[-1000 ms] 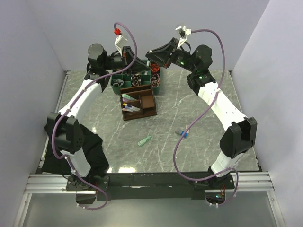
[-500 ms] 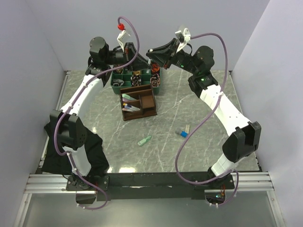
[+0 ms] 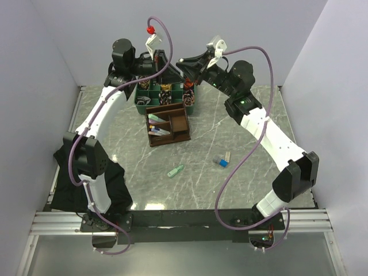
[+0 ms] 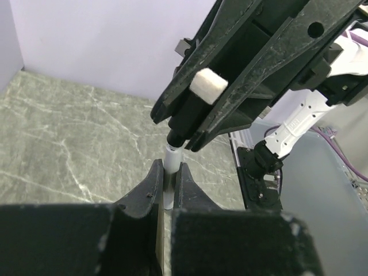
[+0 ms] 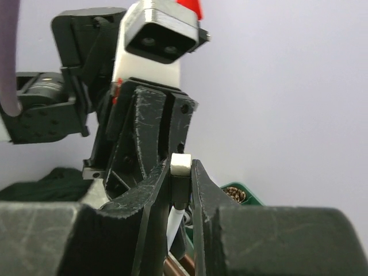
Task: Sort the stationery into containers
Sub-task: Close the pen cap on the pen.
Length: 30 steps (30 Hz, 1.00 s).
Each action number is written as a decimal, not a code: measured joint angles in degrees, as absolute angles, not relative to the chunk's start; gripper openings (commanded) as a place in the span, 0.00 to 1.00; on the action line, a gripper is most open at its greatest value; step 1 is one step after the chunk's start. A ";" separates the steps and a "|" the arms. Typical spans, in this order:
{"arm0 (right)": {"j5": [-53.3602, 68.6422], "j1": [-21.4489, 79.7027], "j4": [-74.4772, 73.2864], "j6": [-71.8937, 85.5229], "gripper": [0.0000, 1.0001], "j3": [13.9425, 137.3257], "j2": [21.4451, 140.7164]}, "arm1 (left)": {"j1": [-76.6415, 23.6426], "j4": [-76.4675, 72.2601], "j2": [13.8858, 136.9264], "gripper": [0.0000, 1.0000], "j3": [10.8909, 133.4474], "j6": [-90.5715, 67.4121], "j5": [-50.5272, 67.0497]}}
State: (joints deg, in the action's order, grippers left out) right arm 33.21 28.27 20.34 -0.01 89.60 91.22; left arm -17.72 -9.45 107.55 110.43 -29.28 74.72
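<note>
Mint-green clip (image 3: 176,171) and short grey-blue cylinder (image 3: 218,161) lie loose on open grey marble worktop (image 3: 253,172). Farther back, the dark brown compartmented organiser (image 3: 168,125) sits just beside a green tray (image 3: 141,103). Above the tray, near the back wall, left hand (image 4: 168,172) and right hand (image 5: 182,172) both clamp one thin white pen (image 4: 171,156).

No legible text, labels, brands or numbers in any view. Nothing readable on the organiser (image 3: 171,139) or green tray (image 3: 140,105).
</note>
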 measured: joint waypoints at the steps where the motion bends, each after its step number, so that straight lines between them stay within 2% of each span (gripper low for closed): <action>1: 32.08 28.40 20.49 0.69 0.00 89.30 91.07 | -17.69 -7.79 107.55 0.00 110.87 -28.14 74.28; 10: 19.92 30.02 19.16 9.17 0.00 89.93 90.96 | -17.34 8.80 107.55 0.00 116.84 -18.00 67.40; 16: 17.30 30.26 17.04 15.11 0.00 91.11 91.70 | -17.45 16.43 107.55 0.00 119.28 -12.82 63.66; 22: 21.45 29.56 15.11 14.72 0.00 92.40 93.30 | -17.63 21.80 107.53 0.00 119.42 -8.38 61.58; 30: 31.97 27.94 6.04 10.11 0.00 102.74 100.47 | -17.32 26.70 107.53 0.00 119.74 -4.03 56.64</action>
